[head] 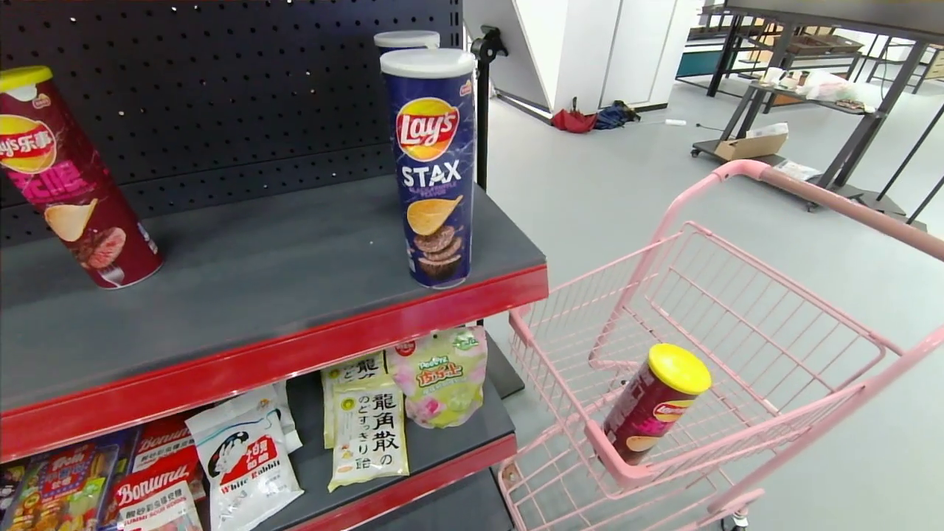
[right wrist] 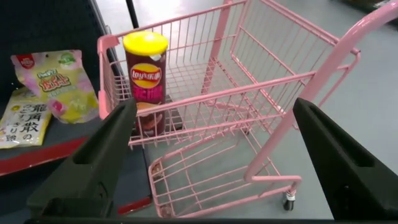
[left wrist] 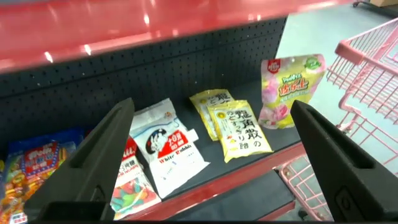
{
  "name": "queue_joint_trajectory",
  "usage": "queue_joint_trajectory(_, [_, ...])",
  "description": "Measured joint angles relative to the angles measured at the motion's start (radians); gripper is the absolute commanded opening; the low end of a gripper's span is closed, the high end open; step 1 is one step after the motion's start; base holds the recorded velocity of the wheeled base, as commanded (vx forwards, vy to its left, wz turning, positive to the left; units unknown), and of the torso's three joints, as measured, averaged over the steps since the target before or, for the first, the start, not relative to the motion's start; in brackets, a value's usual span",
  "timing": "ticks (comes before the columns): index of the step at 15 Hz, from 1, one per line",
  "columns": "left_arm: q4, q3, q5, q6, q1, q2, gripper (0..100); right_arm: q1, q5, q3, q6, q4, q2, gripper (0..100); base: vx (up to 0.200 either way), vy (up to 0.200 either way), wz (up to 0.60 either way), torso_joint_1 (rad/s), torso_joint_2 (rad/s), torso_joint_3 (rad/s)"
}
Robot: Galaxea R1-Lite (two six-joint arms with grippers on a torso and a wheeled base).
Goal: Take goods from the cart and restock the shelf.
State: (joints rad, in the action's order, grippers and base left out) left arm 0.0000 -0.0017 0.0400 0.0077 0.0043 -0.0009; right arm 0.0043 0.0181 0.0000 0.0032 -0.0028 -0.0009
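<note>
A maroon chip can with a yellow lid [head: 656,405] leans in the pink cart [head: 560,295] to the right of the shelf. On the top grey shelf [head: 258,280] stand a blue chip can [head: 431,169], a second one behind it [head: 405,38], and a maroon can [head: 66,184] at the left. My right gripper [right wrist: 214,106] is open, a little short of the cart [right wrist: 267,81], with the maroon can [right wrist: 146,74] ahead of it. My left gripper [left wrist: 211,106] is open and empty, facing the lower shelf.
Snack bags lie on the lower shelf: a white bag [left wrist: 168,146], yellow bags [left wrist: 239,127] and a green-pink bag [left wrist: 289,87]. A black pole [head: 483,110] stands at the shelf's right end. Dark tables [head: 811,96] stand far behind the cart across open floor.
</note>
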Motion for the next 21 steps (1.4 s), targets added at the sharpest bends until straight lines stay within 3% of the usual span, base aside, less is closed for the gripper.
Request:
queue_joint_trajectory(7, [0.0,0.0,0.0,0.0,0.0,0.0,100,0.001,0.003,-0.009,-0.01,0.001,0.006,100,0.0,0.0,0.0,-0.055,0.19,0.129])
queue_joint_trajectory(10, [0.0,0.0,0.001,0.003,0.0,0.0,100,0.014,0.023,-0.154,0.059,-0.003,0.112,100,0.0,0.0,0.0,0.0,0.0,0.0])
queue_joint_trajectory(13, [0.0,0.0,0.001,0.002,0.0,0.0,100,0.059,0.09,-0.316,0.083,-0.057,0.423,100,0.0,0.0,0.0,0.0,0.0,0.0])
queue_joint_trajectory(16, [0.0,0.0,0.001,0.003,0.0,0.0,100,0.11,0.15,-0.361,0.108,-0.289,0.788,100,0.0,0.0,0.0,0.0,0.0,0.0])
queue_joint_trajectory(19, [0.0,0.0,0.001,0.003,0.0,0.0,100,0.154,0.188,-0.308,0.121,-0.612,1.12,100,0.0,0.0,0.0,0.0,0.0,0.0])
queue_joint_trajectory(21, [0.0,0.0,0.001,0.005,0.0,0.0,100,0.186,0.203,-0.266,0.131,-0.737,1.276,100,0.0,0.0,0.0,0.0,0.0,0.0])
